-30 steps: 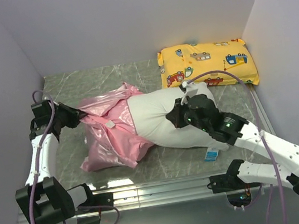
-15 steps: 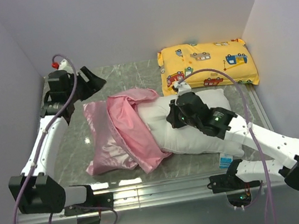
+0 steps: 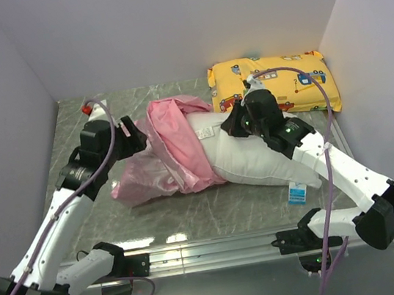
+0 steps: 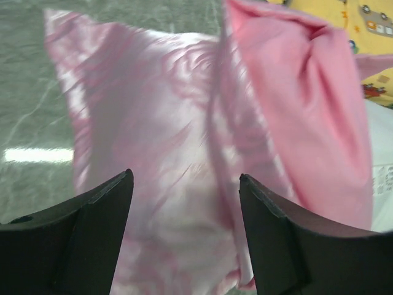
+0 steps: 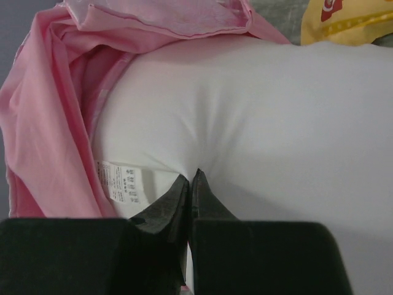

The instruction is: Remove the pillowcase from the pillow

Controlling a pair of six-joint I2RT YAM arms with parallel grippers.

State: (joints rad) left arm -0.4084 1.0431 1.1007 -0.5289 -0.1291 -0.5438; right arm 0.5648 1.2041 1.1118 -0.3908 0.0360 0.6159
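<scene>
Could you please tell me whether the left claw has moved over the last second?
Yes: the left claw moved right, toward the yellow pillow, now open at the pillowcase.

Open left pincer (image 4: 184, 203), pink pillowcase (image 4: 184, 141) beyond

Pale lilac walls (image 3: 164, 26), grey marbled tabletop (image 3: 214, 215)

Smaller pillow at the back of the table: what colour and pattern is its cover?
The smaller pillow is yellow with a cartoon-vehicle print, seen best in the top external view.
</scene>
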